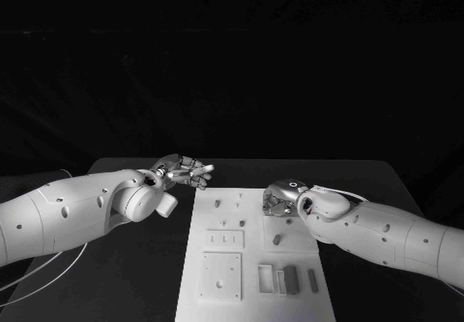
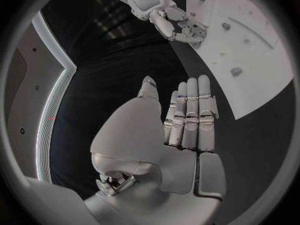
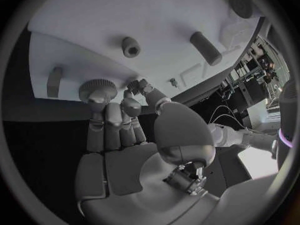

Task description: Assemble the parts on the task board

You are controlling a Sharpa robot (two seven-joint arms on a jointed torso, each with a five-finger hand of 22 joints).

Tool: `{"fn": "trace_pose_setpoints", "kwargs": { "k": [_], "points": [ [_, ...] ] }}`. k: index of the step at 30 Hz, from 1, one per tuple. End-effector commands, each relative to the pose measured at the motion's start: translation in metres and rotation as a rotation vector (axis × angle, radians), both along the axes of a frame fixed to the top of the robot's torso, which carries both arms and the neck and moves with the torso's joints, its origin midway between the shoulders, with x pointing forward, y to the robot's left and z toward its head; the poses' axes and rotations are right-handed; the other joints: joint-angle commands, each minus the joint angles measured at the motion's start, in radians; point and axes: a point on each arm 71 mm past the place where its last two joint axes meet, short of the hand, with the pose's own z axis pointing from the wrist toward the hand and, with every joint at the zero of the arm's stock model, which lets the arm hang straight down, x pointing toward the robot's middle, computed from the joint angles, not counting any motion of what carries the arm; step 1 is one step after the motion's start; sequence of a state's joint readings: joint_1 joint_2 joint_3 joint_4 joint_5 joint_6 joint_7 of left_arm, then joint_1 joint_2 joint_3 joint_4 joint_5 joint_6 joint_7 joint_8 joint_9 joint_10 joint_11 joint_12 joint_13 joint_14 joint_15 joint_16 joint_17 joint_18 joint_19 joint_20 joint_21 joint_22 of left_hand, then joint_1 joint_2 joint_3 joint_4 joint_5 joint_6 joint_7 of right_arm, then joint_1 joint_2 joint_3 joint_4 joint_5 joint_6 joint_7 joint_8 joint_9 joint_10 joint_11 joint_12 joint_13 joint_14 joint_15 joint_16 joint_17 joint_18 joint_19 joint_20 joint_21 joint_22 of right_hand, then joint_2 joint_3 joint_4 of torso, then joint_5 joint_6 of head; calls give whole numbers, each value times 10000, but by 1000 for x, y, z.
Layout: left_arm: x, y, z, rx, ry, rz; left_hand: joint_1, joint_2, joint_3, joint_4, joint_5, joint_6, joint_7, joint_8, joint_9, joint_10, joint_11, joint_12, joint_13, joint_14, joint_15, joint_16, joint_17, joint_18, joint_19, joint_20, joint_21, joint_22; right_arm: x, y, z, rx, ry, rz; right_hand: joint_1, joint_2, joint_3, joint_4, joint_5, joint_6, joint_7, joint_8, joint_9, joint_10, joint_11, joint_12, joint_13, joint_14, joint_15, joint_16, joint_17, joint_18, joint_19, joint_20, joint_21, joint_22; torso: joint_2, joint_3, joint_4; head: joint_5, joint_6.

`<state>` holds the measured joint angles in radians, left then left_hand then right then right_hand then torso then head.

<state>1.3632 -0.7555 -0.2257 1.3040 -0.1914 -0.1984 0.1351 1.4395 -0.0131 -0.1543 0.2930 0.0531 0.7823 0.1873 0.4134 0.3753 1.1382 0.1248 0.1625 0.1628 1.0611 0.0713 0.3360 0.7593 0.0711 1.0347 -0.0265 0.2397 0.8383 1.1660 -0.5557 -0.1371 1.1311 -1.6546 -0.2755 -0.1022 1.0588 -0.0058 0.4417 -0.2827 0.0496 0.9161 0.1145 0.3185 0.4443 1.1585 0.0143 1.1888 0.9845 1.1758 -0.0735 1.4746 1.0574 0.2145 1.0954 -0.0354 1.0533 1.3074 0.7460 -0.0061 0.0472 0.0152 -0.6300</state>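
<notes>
I've got the task board (image 1: 253, 268) lying white in the middle of the table (image 1: 126, 282), small grey parts (image 1: 277, 239) scattered on it. My right hand (image 1: 281, 199) sits over the board's far right corner, fingers curled; in the right wrist view the fingertips (image 3: 132, 105) meet at a round knurled part (image 3: 98, 90), but I can't tell if they grip it. My left hand (image 1: 184, 172) hangs just off the board's far left corner, fingers straight, holding nothing.

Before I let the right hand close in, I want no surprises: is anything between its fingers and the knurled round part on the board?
Nothing visible stands between them. In the right wrist view the right hand's fingers reach right up to the knurled round part at the task board's edge; whether they touch it I cannot tell.
</notes>
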Motion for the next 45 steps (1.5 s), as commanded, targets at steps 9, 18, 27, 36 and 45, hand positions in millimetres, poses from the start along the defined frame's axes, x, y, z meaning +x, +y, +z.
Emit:
{"fn": "trace_pose_setpoints", "kwargs": {
  "k": [9,18,27,36,45],
  "points": [
    [0,-1,2,-54,-77,-137,105,1,-62,3,-42,51,-2,-32,20,71,-19,-67,16,-72,27,-56,22,105,-89,12,-44,18,-1,8,7,63,-873,221,-80,4,139,-34,-1,348,28,112,67,130,-88,2,-21,319,-210,74,55,473,86,-116,87,153,7,-5,-1,39,59],
    [0,0,2,-49,-92,-103,114,7,-74,4,-42,58,-5,-33,24,81,-22,-72,21,-70,28,-64,32,104,-89,13,-47,22,-2,16,14,367,-1392,465,-54,29,203,-57,-1,480,-30,167,108,178,-146,-21,-31,392,-258,92,70,473,120,-148,104,150,18,-7,11,64,120],
    [1,3,2,-28,-134,-6,122,8,-89,4,-43,64,-6,-35,27,88,-23,-80,27,-68,28,-72,43,104,-88,14,-50,26,2,19,22,1403,-2307,678,-8,15,225,-73,-1,456,-33,145,105,204,-152,-28,-34,426,-275,101,82,473,137,-166,114,149,16,-6,-11,110,200],
    [2,4,3,11,-184,22,132,15,-104,5,-43,67,-7,-40,29,93,-23,-92,32,-63,28,-82,56,104,-85,14,-52,32,6,28,26,2217,-2789,865,-94,134,234,-2,0,391,-13,96,89,251,-134,-42,-46,492,-278,115,123,473,188,-175,128,141,27,-3,27,82,308],
    [4,4,3,31,-184,39,135,23,-112,5,-42,68,-7,-44,31,96,-24,-98,35,-61,28,-88,64,104,-84,14,-54,34,11,32,20,2225,-2877,794,-101,169,255,-27,-1,383,-8,80,89,272,-129,-67,-57,488,-273,109,84,473,202,-190,128,135,35,-14,32,117,341]
  ]
}}
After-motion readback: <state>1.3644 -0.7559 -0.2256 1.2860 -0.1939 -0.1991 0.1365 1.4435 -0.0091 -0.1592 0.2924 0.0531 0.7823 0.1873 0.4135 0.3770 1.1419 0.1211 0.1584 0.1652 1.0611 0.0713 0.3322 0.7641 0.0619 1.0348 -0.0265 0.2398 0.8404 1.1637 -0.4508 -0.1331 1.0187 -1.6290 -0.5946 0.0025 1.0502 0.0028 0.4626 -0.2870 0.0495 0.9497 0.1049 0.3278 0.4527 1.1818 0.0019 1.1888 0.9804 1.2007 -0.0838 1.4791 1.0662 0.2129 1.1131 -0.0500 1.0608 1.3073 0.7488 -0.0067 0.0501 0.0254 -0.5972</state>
